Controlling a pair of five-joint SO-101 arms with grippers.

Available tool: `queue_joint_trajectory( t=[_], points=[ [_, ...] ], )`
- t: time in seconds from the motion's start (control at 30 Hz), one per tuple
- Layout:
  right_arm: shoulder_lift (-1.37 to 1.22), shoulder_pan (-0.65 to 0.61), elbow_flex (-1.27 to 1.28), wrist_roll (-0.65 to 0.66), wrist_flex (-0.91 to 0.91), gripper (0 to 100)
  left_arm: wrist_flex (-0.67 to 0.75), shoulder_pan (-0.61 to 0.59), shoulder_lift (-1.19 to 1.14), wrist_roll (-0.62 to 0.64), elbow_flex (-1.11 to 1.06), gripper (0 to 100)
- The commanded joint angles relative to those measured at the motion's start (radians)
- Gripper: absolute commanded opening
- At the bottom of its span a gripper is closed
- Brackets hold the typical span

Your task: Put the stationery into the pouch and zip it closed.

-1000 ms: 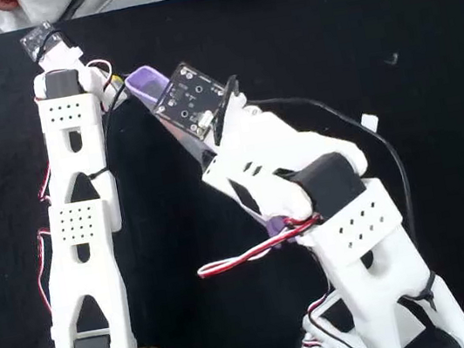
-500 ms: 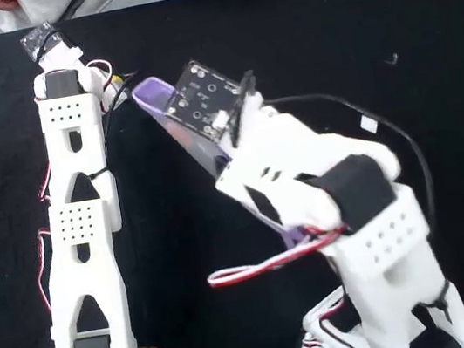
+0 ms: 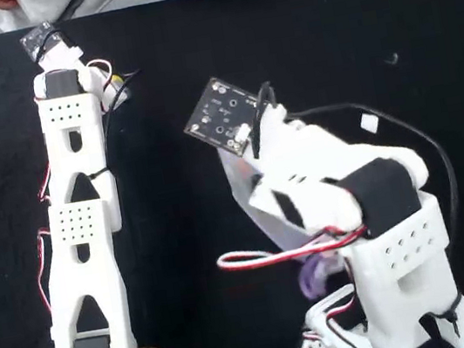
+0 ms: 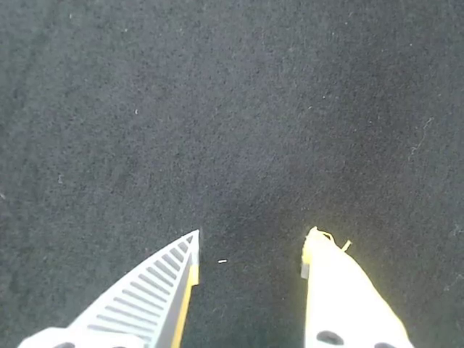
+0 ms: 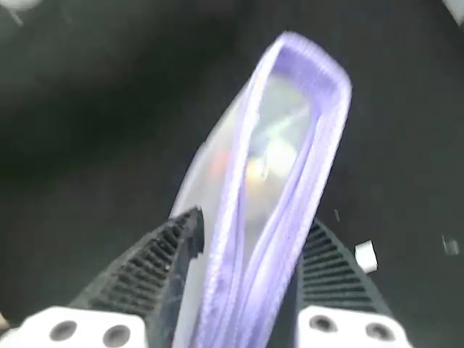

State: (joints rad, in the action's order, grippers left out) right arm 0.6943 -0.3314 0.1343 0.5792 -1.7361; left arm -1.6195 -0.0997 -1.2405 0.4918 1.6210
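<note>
The right gripper (image 5: 246,232) is clenching the pouch (image 5: 290,123), a clear-sided bag with purple edging, and its dark ribbed fingers (image 5: 156,268) are pressing on the pouch from both sides. In the right wrist view the pouch is reaching away from the gripper over the black desk (image 4: 217,109), with its rounded purple end pointing outward. Blurred patches of colour are showing through the clear side, too smeared to name. Whether the zip is closed cannot be told, nor whether the pouch is touching the desk. A small white scrap (image 5: 365,254) is lying on the desk just beside the right gripper. From above, the right arm (image 3: 339,183) is bending over the middle of the desk, and the pouch is running slantwise beneath it. Its pale clear side is showing under the camera board (image 3: 225,118), and a purple end is peeking out by the red and white wires (image 3: 271,256) near the arm's base. The left arm (image 3: 81,224) is lying stretched straight along the left side of the desk, well apart from the pouch. The left gripper (image 4: 252,243) is hanging over bare black desk with its pale fingers (image 4: 156,293) spread apart.
</note>
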Motion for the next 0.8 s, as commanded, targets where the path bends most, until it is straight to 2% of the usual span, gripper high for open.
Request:
queue_joint_trajectory(
  t=[0.0,0.2,0.53,0.6,0.7,0.77],
  points=[
    [0.031,0.117,0.053,0.071,-0.031,18.1,0.011,-0.01,0.014,-0.008,0.045,23],
    [0.085,0.226,0.185,0.189,-0.032,18.1,0.012,-0.01,0.014,-0.008,0.045,23],
    [0.14,0.233,0.441,0.261,-0.032,17.9,0.012,-0.01,0.014,-0.008,0.045,23],
    [0.133,0.226,0.45,0.272,-0.031,14.3,0.012,-0.01,0.014,-0.008,0.045,23],
    [0.101,0.224,0.433,0.233,-0.028,2.0,0.012,-0.01,0.014,-0.008,0.045,23],
    [0.062,0.226,0.397,0.164,-0.012,2.2,0.012,-0.012,0.014,-0.008,0.045,23]
  ],
)
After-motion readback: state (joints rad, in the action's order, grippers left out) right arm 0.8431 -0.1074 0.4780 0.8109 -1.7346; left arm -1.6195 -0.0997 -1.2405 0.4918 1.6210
